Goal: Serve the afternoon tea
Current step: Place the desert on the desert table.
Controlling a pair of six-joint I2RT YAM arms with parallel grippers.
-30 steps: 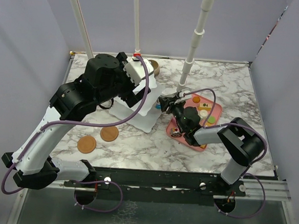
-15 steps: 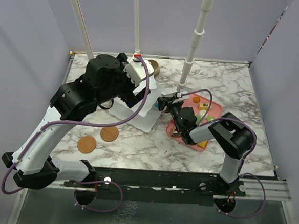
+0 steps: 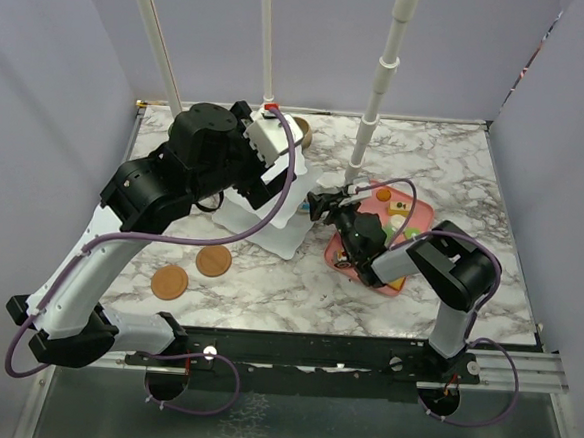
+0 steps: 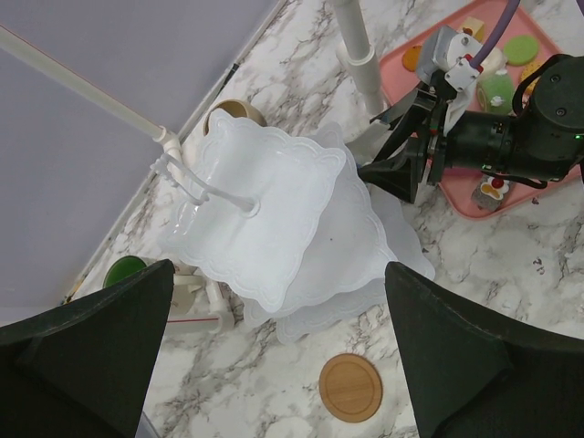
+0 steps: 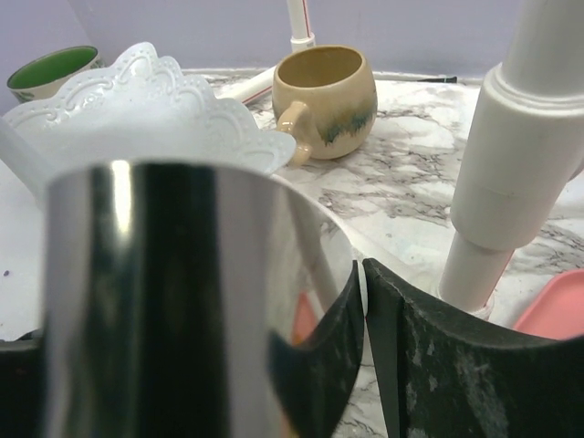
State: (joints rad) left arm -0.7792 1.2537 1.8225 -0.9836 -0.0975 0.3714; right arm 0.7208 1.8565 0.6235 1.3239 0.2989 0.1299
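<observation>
Top external, right elbow [image 3: 466, 272] swung inward, stand [image 3: 263, 229] unmoved

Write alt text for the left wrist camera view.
A white three-tier stand of wavy plates fills the centre, seen from above between the left gripper's open fingers. The right gripper sits close to its right edge, beside a pink tray.

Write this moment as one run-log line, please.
left gripper: open, above three-tier stand | right gripper: gripping metal tongs, beside stand | pastries: on pink tray
</observation>
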